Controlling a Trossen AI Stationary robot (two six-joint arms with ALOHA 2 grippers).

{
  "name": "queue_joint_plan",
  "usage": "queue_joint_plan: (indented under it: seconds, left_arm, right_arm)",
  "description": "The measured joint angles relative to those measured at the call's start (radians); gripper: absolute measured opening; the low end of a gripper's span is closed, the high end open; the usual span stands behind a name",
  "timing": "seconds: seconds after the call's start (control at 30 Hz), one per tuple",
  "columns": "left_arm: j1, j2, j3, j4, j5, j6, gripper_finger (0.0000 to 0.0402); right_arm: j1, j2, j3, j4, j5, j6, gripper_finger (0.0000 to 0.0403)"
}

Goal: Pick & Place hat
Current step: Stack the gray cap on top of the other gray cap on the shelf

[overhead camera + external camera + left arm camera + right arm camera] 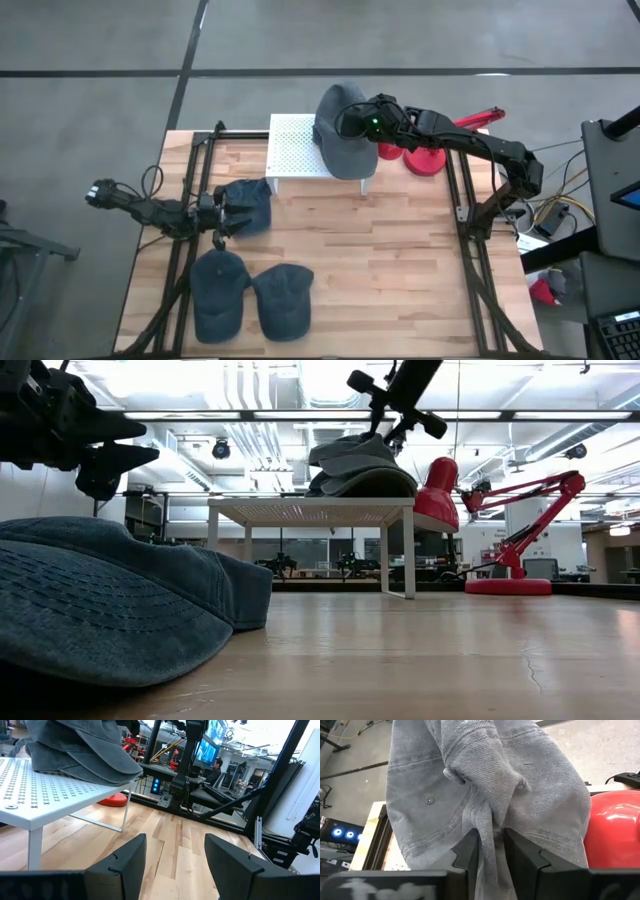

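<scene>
The grey cotton cap [343, 130] already lies on the white perforated metal stand [293, 150] at the far edge of the table, its brim hanging over the corner; the right gripper [491, 851] has its narrowly parted fingers around a fold of the crown, so letting go is what remains; the left gripper [175, 857] hovers open and empty over one of three blue denim caps [246, 205] waiting on the pale wooden plank tabletop [400, 270]; a red desk lamp [432, 150] stands beside the stand, with workshop benches, monitors and a seated person [216, 766] beyond
</scene>
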Motion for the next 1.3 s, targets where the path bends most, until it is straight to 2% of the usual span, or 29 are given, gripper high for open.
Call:
queue_joint_plan:
  seconds: [0.3, 0.53, 0.87, 1.17, 1.3]
  left_arm:
    - [0.000, 0.000, 0.000, 0.000, 0.000, 0.001, 0.0204]
    - [0.000, 0.000, 0.000, 0.000, 0.000, 0.001, 0.0204]
    - [0.000, 0.000, 0.000, 0.000, 0.000, 0.001, 0.0204]
    - [0.000, 0.000, 0.000, 0.000, 0.000, 0.001, 0.0204]
    - [0.000, 0.000, 0.000, 0.000, 0.000, 0.001, 0.0204]
  right_arm:
    - [0.000, -0.002, 0.000, 0.005, -0.027, -0.030, 0.0146]
    - [0.002, -0.029, 0.000, 0.008, -0.067, -0.077, 0.0162]
    - [0.019, -0.082, 0.000, 0.036, -0.068, -0.110, 0.0143]
    - [0.012, -0.079, 0.001, 0.412, -0.038, -0.417, 0.0111]
    - [-0.027, -0.049, 0.001, 0.440, -0.019, -0.467, 0.0093]
